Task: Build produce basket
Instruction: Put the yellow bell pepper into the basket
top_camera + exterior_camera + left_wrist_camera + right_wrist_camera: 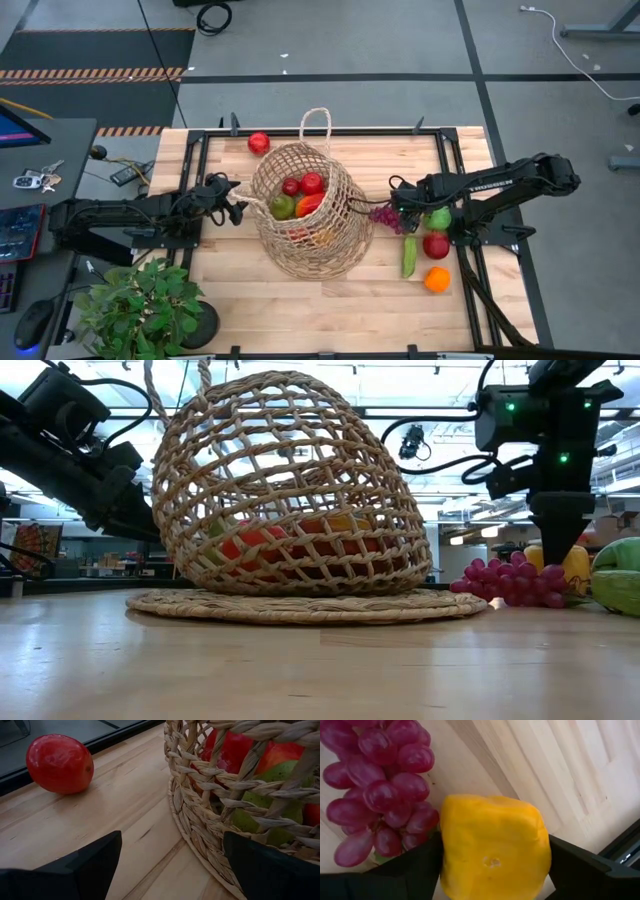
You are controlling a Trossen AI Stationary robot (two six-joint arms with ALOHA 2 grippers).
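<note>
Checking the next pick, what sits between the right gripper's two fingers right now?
A yellow pepper sits between the right gripper's fingers, beside the purple grape bunch, shown in the right wrist view.

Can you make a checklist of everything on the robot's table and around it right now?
Surface: wooden table, bare boards in front.
Job's things: basket holding red and green produce; purple grapes, yellow pepper, red apple, orange outside it.
Clutter: potted plant at a corner.
Grippers: left gripper open at the basket's rim; right gripper around the pepper beside the grapes.
Cables: white cable on the floor.
Surroundings: keys on a side desk.
</note>
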